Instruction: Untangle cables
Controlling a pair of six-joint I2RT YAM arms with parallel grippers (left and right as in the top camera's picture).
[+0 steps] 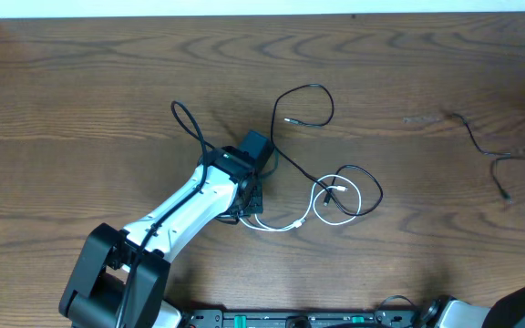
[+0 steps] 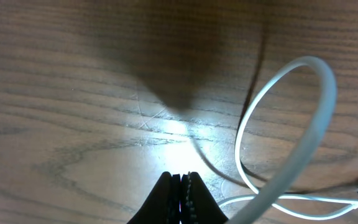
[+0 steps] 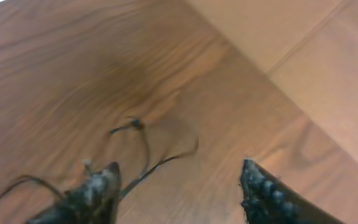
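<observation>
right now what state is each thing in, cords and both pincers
thin black cord: loose, its loop overlapping the white cord's loop, not untangled
thin white cord: coiled in loops beside the left pincer
left pincer: shut, nothing seen between its fingers
right pincer: open, empty
second thin black cord at the right: lying apart from the other two, ungripped

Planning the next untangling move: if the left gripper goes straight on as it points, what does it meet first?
Probably the bare table; the shut left gripper aims at wood, with the white cable and a blurred dark shadow just right of its line.
</observation>
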